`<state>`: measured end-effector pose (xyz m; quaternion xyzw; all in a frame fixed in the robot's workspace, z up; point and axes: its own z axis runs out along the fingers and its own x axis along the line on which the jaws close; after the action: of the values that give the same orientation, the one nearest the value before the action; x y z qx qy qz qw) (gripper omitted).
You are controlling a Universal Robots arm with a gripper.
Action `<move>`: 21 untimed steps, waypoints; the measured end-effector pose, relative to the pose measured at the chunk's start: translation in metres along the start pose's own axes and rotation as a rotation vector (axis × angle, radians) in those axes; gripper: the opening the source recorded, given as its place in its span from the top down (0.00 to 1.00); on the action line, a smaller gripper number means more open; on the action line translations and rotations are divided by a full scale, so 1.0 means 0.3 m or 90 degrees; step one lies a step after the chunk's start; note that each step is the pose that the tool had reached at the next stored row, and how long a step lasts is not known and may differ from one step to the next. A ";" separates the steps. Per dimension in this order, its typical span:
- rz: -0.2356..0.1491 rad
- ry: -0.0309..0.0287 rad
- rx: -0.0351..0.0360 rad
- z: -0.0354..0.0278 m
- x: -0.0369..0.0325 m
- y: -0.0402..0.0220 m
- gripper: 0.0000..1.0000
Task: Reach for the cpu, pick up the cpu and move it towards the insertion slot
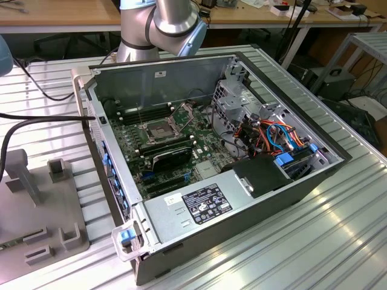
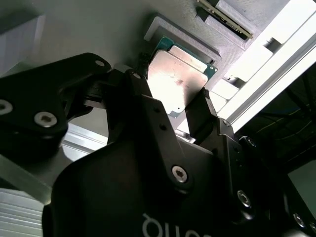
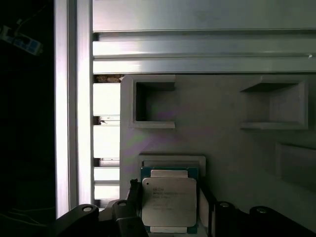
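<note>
The black gripper [image 2: 172, 94] straddles the small silvery-tan square cpu [image 3: 169, 201]; I cannot tell whether it is clamped. The chip lies flat, lid up, on a raised seat of the grey plastic fixture [image 3: 227, 158], near two rectangular pockets [image 3: 154, 102]. It has no clear long axis, and its edges are parallel to the fixture's. The silver-framed insertion slot [image 1: 156, 130] sits well apart, inside the open metal computer case [image 1: 181, 78] on the ribbed aluminium table [image 1: 314, 241].

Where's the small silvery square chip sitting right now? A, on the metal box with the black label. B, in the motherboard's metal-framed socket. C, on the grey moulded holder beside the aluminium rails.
C: in both wrist views the small silvery square chip lies on the grey moulded holder, while the exterior view shows the metal-framed socket with a bare dark centre.
</note>
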<state>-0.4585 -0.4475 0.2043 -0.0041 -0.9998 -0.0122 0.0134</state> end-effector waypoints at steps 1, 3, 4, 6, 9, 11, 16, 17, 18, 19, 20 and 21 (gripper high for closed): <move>0.000 0.0000 0.0000 -0.002 0.000 0.000 0.45; 0.000 0.0000 -0.0002 -0.006 0.000 0.000 0.45; 0.000 0.0000 -0.0002 -0.008 0.000 0.000 0.45; 0.000 -0.0002 -0.0007 -0.011 0.000 0.000 0.45; 0.000 0.0001 -0.0007 -0.015 0.000 0.000 0.45; 0.000 0.0000 -0.0008 -0.020 0.001 0.000 0.45; 0.000 0.0001 -0.0008 -0.031 0.001 0.001 0.45; 0.000 0.0001 -0.0009 -0.034 0.001 0.001 0.45; 0.000 0.0002 -0.0010 -0.036 0.001 0.001 0.45; 0.000 0.0005 -0.0011 -0.041 0.001 0.001 0.45; 0.000 0.0007 -0.0013 -0.044 0.001 0.001 0.45; 0.000 0.0008 -0.0014 -0.046 0.001 0.001 0.45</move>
<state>-0.4584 -0.4475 0.2181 -0.0041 -0.9998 -0.0134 0.0140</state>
